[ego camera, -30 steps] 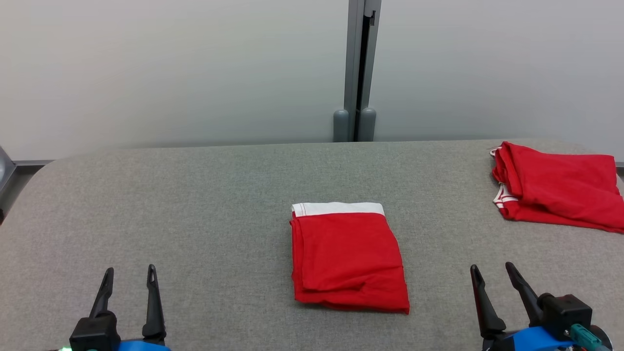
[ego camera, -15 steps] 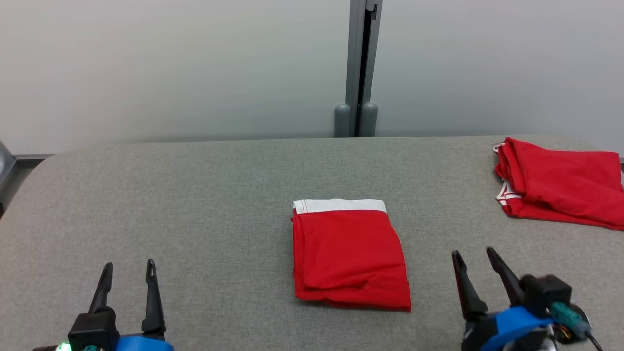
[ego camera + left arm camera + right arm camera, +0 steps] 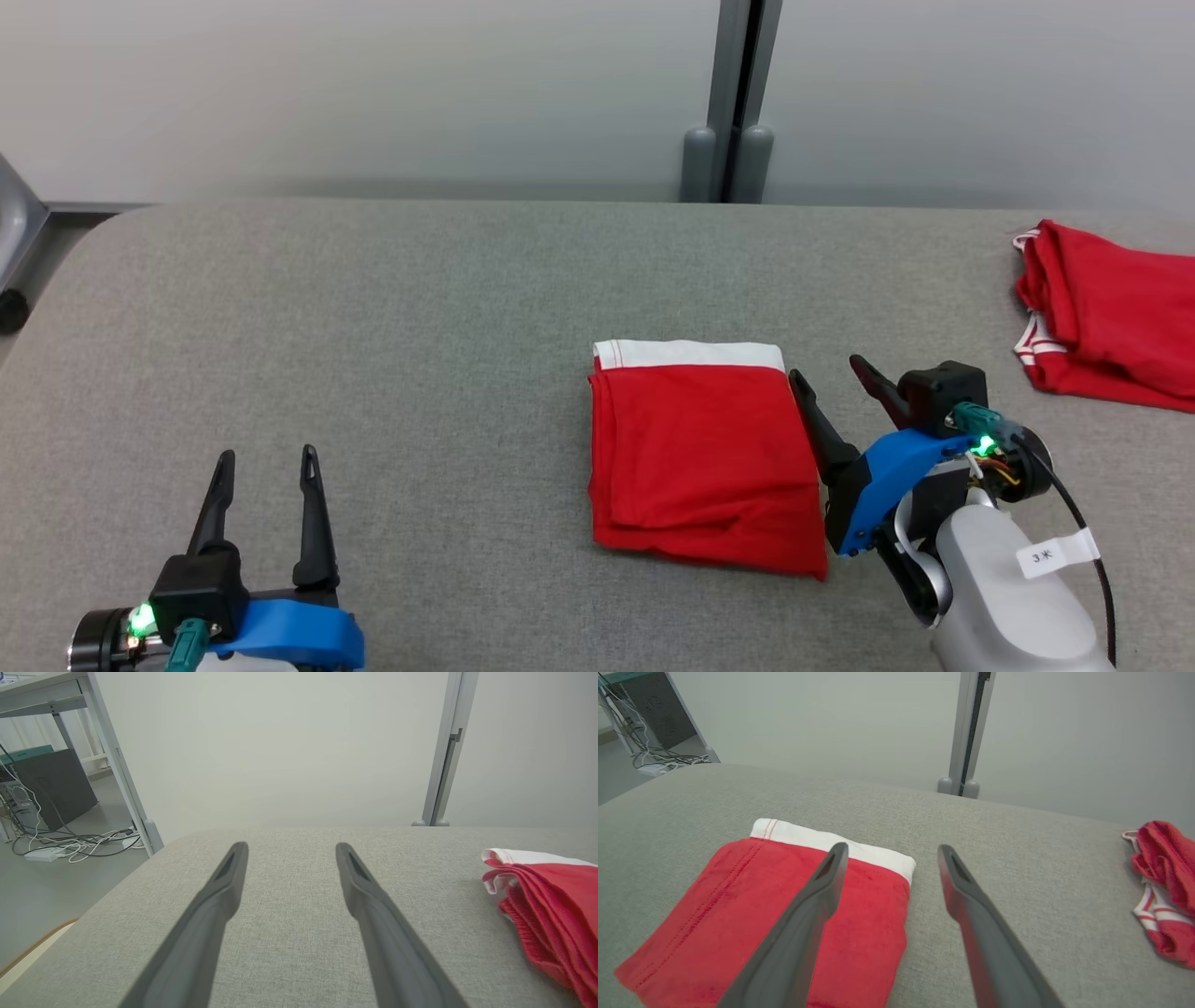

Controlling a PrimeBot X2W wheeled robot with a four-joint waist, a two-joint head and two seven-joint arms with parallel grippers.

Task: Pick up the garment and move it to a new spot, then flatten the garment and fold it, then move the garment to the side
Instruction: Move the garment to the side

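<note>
Your garment [image 3: 700, 457] is red and it lies folded in a neat block on the grey counter [image 3: 373, 308]. It has a white band [image 3: 691, 354] along its far edge. The near edge shows a few layers of cloth, one on top of the other.

Your right hand [image 3: 824, 367] is just beside the garment, at its right edge. Its two dark fingers are apart and nothing is between them. They point away from you and lean a little toward the garment. In the right wrist view, one finger sits over the red cloth close to the white band. The other finger sits over bare counter, to the right of the garment. You cannot tell if the hand touches the cloth.

Your left hand [image 3: 266, 452] is well apart from the garment, off to its left and closer to you. Its fingers are apart too, and they hold nothing. Under them is bare grey counter. In the left wrist view the garment peeks in at the right side.

A second red cloth [image 3: 1111, 317] with thin white stripes lies far to the right of the garment, toward the back. It is folded up too.

Behind the garment, past the back of the counter, a grey post [image 3: 738, 93] stands against a pale wall [image 3: 373, 93].
</note>
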